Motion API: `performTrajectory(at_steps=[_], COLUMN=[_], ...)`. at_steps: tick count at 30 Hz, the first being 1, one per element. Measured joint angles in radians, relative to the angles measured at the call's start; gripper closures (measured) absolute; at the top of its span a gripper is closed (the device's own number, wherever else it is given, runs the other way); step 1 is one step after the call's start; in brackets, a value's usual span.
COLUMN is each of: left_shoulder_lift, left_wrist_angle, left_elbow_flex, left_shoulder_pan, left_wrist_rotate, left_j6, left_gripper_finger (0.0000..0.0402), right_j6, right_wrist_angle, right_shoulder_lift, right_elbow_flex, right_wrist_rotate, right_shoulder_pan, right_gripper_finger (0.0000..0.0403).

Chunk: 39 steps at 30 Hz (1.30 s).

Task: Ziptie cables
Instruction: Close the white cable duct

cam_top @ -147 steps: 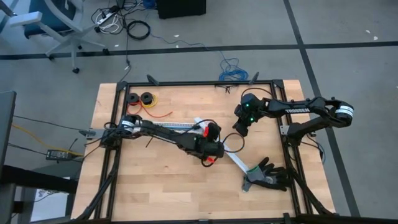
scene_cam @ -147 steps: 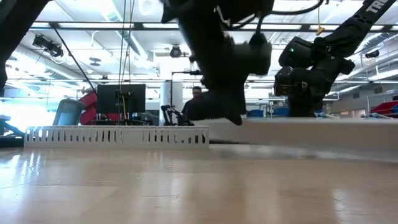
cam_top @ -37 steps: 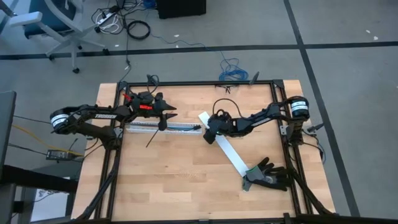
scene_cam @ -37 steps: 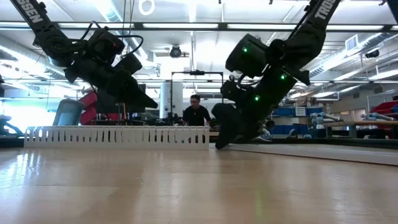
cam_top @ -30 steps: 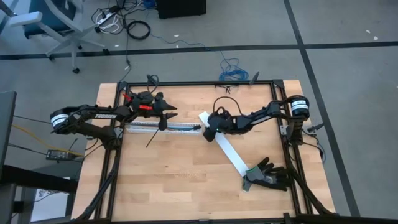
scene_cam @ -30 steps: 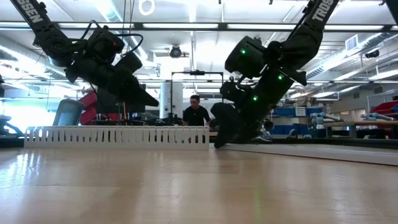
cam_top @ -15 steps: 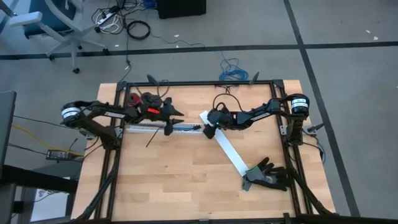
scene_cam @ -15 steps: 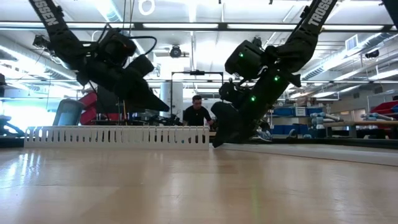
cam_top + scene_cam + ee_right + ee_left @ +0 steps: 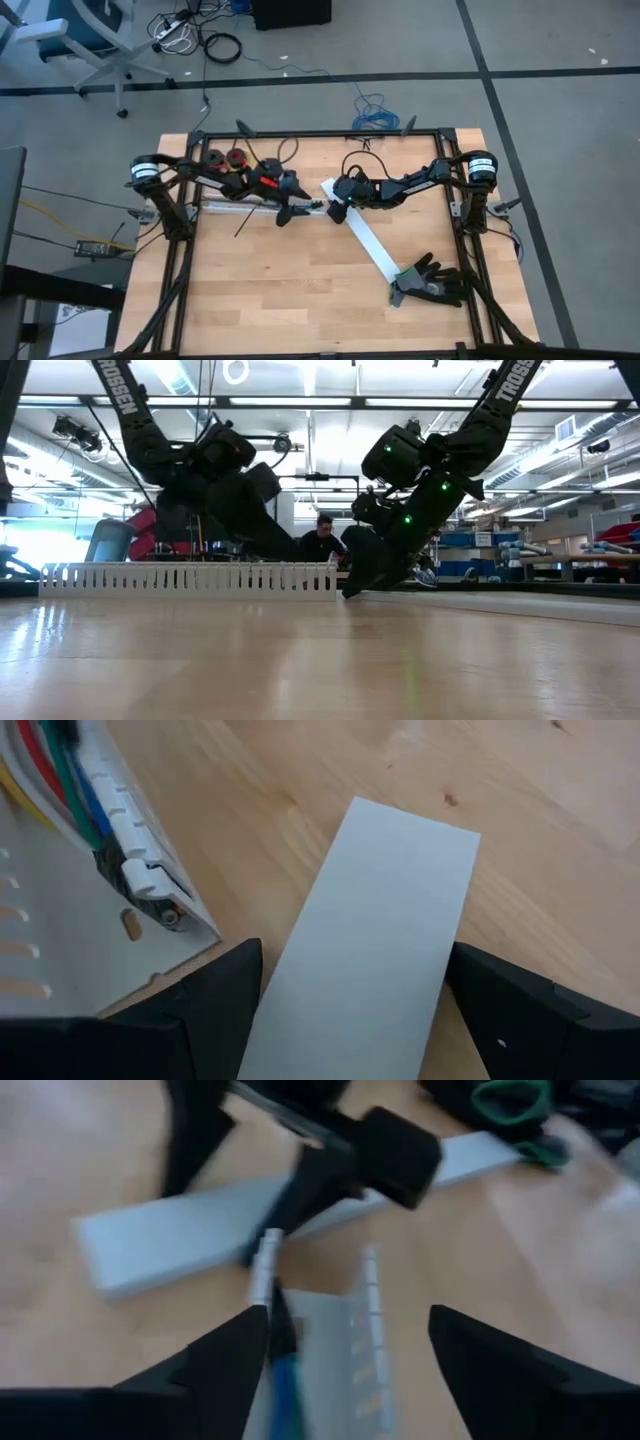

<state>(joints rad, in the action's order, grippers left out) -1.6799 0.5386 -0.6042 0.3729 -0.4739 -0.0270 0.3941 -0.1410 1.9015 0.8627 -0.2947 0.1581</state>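
A long white tray (image 9: pixel 255 205) with slotted sides lies on the wooden desk (image 9: pixel 290 290). It looks like hard plastic, and its walls are cut into small teeth like a comb. Inside it lie the cables (image 9: pixel 60 775). They are thin and bendy: red, blue, green, yellow and white. In the right wrist view they run along the tray just inside its toothed wall.

A flat white lid (image 9: pixel 368 243) lies on the desk too. It is a smooth, plain strip. One end of it sits just beside the end of the tray, and the other end reaches a black glove (image 9: pixel 432 283) with green trim.

The left claw (image 9: pixel 284 212) hangs over the tray, near the tray's end. Its two dark fingers (image 9: pixel 215 1370) stand apart and hold nothing. The right claw (image 9: pixel 336 208) is low over the lid, just beside the tray's end. Its fingers (image 9: pixel 215 1010) are apart too, one on each side of the lid, and they hold nothing.

The ziptie (image 9: pixel 244 223) is a thin, straight black strap. It sticks up slanted from the tray, on the side away from two small spools (image 9: pixel 225 158).
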Motion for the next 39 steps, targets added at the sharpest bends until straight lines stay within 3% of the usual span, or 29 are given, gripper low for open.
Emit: performTrajectory(at_steps=[5, 11, 17, 26, 39], left_shoulder_lift=[-0.039, -0.071, -0.084, -0.113, -0.163], left_wrist_angle=[0.008, -0.033, -0.041, -0.095, -0.018], left_elbow_flex=[-0.029, -0.07, -0.107, -0.127, -0.128], left_shoulder_pan=[-0.034, -0.081, -0.104, -0.107, -0.108], left_wrist_rotate=[-0.007, 0.184, 0.277, 0.253, 0.235], left_j6=[-0.031, -0.191, -0.231, -0.27, -0.28], left_gripper_finger=[0.008, 0.0074, 0.0074, 0.0081, 0.0125], right_j6=[-0.008, -0.019, -0.026, -0.05, -0.06], right_wrist_angle=[0.0, -0.002, -0.002, -0.009, -0.015], right_shoulder_lift=[0.0, 0.0, 0.0, 0.001, 0.001], right_elbow_flex=[0.0, -0.001, -0.001, -0.002, -0.001], right_wrist_rotate=[0.001, 0.002, 0.002, 0.004, 0.022], right_shoulder_pan=[0.0, 0.0, 0.0, 0.002, 0.008], right_gripper_finger=[0.0097, 0.0097, 0.0097, 0.0097, 0.0097])
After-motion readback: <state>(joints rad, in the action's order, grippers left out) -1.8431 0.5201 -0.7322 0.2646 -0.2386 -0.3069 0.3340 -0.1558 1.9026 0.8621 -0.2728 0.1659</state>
